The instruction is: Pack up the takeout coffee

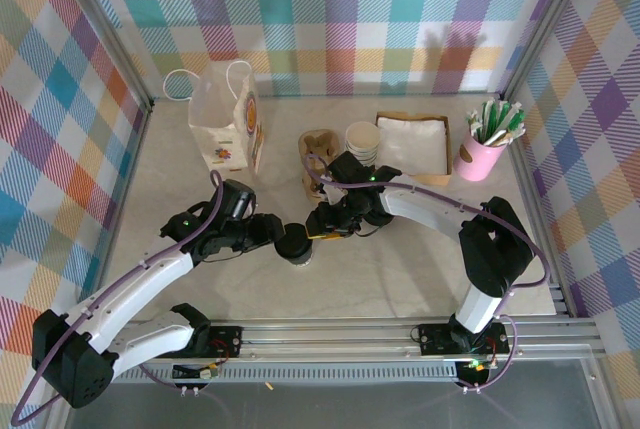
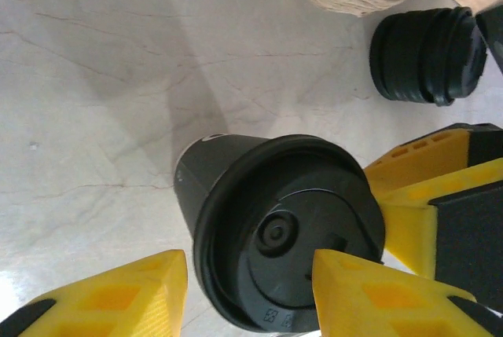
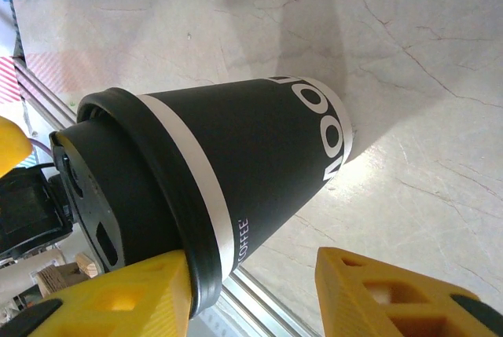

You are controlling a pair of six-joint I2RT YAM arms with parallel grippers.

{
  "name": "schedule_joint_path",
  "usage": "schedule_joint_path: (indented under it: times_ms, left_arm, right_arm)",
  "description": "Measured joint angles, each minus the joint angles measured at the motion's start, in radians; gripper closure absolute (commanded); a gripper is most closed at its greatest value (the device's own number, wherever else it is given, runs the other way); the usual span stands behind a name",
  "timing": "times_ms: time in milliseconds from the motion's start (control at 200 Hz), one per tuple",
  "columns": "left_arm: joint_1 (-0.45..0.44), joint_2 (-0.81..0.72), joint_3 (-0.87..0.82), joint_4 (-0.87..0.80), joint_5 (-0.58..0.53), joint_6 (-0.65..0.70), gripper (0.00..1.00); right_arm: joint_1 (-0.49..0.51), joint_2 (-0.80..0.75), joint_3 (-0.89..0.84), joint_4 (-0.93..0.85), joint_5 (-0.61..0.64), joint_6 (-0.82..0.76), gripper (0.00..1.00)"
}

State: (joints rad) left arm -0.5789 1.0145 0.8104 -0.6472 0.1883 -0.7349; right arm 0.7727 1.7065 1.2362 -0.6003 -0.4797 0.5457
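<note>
Takeout coffee (image 1: pixel 296 245): upright on bench (image 1: pixel 400 279), approx. ctr, between the two arm tips and well apart from the bag. Dark grey wall w/ white band and white lettering; black lid (image 2: pixel 275 231) seated on top. L gripper (image 2: pixel 251 262): released, jaws parted astride the lid, viewed from above. One yellow finger (image 2: pixel 118 298) stands just clear of the lid rim, w/ a strip of bench visible between; the other overlaps the opposite edge of the rim, and contact there cannot be told. R gripper (image 3: pixel 250 262): released, jaws parted, nothing clamped. It sits at the side of the cup opposite the L arm. One finger (image 3: pixel 134 294) lies against or just beside the lid rim; the second is clear of the cup wall, w/ bench showing between. Stack of loose black lids (image 2: pixel 424 56): on bench near the coffee, on its far side, close to the pulp cup carrier (image 1: pixel 318 154). Stack of lidless white-rimmed cups (image 1: pixel 362 137): just right of the carrier. Box of white napkins (image 1: pixel 412 142): next right. Pink cup (image 1: pixel 482 156) w/ green-and-white sticks: far right of the row. White paper bag (image 1: pixel 224 114) w/ handles: upright, left of the carrier, near the back wall.
</note>
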Motion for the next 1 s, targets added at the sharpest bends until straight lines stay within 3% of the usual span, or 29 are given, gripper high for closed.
schedule_joint_path:
  times_ms: [270, 535, 1000]
  left_arm:
    - [0.000, 0.044, -0.049, 0.034, 0.058, -0.016, 0.52]
    - [0.000, 0.051, -0.054, 0.045, 0.058, -0.016, 0.52]
    - [0.000, 0.082, -0.037, 0.043, 0.058, -0.008, 0.53]
  right_arm:
    - [0.000, 0.005, 0.000, -0.001, 0.002, 0.000, 0.54]
    - [0.000, 0.010, 0.000, -0.008, 0.013, 0.000, 0.49]
    - [-0.001, 0.009, 0.004, -0.027, 0.028, -0.001, 0.49]
